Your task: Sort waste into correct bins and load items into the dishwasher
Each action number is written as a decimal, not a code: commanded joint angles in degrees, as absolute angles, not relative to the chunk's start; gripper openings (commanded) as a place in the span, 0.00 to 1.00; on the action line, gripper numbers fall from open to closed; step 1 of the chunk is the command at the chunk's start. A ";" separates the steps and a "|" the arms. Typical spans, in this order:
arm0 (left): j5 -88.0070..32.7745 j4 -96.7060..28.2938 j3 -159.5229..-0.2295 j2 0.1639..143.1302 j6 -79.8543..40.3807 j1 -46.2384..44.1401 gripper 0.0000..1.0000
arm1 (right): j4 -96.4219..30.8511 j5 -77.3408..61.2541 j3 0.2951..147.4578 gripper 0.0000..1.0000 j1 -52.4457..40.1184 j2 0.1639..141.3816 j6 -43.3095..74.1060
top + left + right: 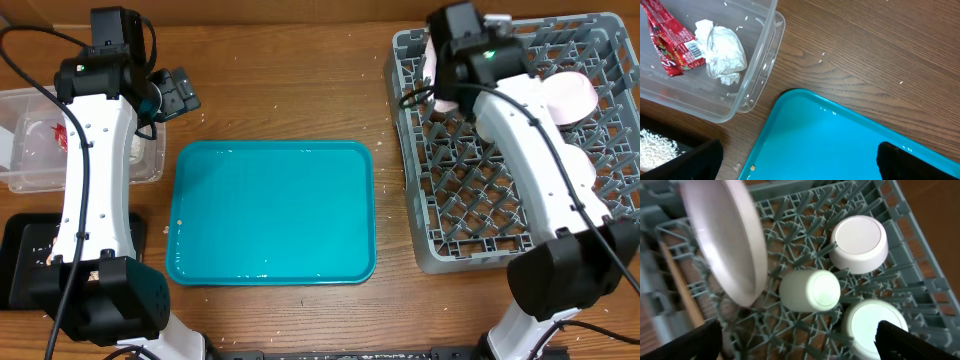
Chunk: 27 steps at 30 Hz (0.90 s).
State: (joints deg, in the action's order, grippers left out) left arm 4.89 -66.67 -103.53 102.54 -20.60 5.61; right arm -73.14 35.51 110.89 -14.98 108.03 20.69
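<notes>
Wooden table (290, 100); plate (725, 240) beyond right claw (797, 342)

Overhead cam looks straight down from well up, so you get the whole wooden table (290, 100): clear tub (152, 160) far left, teal tray (270, 215) in the middle, grey rack (405, 150) on the right. Left wrist cam sits much nearer, pointing down over the tub's corner and the tray's corner beside it, the same patch as the overhead's left side. Right wrist cam hangs close over the rack, looking down into its grid, a bit blurry. It shares the rack with the overhead.
</notes>
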 commanded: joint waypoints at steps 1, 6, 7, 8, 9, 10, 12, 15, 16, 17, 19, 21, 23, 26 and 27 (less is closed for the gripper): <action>4.45 -66.63 -104.03 102.24 -19.49 5.23 1.00 | -76.40 28.51 118.54 1.00 -14.76 104.42 25.82; 4.45 -66.63 -104.03 102.24 -19.49 5.23 1.00 | -80.99 21.04 120.90 1.00 -14.76 98.26 27.42; 4.45 -66.63 -104.03 102.24 -19.49 5.23 1.00 | -82.78 20.34 120.88 1.00 -14.76 96.92 29.15; 4.45 -66.63 -104.03 102.24 -19.49 5.23 1.00 | -84.42 20.16 120.88 1.00 -14.79 95.98 30.72; 4.45 -66.63 -104.03 102.24 -19.49 5.23 1.00 | -86.43 20.18 120.86 1.00 -14.79 94.89 32.42; 4.45 -66.63 -104.03 102.24 -19.49 5.23 1.00 | -88.07 20.16 120.81 1.00 -14.81 93.95 33.69; 4.45 -66.65 -104.03 102.24 -19.49 5.23 1.00 | -91.83 20.03 120.81 1.00 -15.35 91.44 34.79; 4.45 -66.63 -104.03 102.24 -19.49 5.23 1.00 | -94.67 20.03 119.92 1.00 -16.53 88.77 34.83; 4.45 -66.65 -104.03 102.24 -19.49 5.23 1.00 | -95.68 20.05 119.11 1.00 -17.02 87.88 35.29; 4.45 -66.63 -104.03 102.24 -19.49 5.23 1.00 | -96.90 20.12 117.97 1.00 -17.56 86.76 36.36; 4.45 -66.63 -104.03 102.24 -19.49 5.23 1.00 | -96.97 19.51 114.37 1.00 -18.44 84.01 37.28; 4.45 -66.63 -104.03 102.24 -19.49 5.23 1.00 | -96.57 21.04 107.85 1.00 -19.38 79.35 40.56; 4.45 -66.63 -104.03 102.24 -19.49 5.23 1.00 | -95.50 23.14 101.03 1.00 -20.05 74.61 43.75; 4.45 -66.63 -104.03 102.24 -19.49 5.23 1.00 | -89.95 24.91 88.12 1.00 -20.80 65.43 45.43; 4.45 -66.63 -104.03 102.24 -19.49 5.23 1.00 | -87.53 25.02 84.18 1.00 -20.93 62.54 45.45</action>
State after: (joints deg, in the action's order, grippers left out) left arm 4.84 -66.65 -103.53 102.54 -20.60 5.61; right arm -91.88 22.24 94.17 -20.18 71.16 41.65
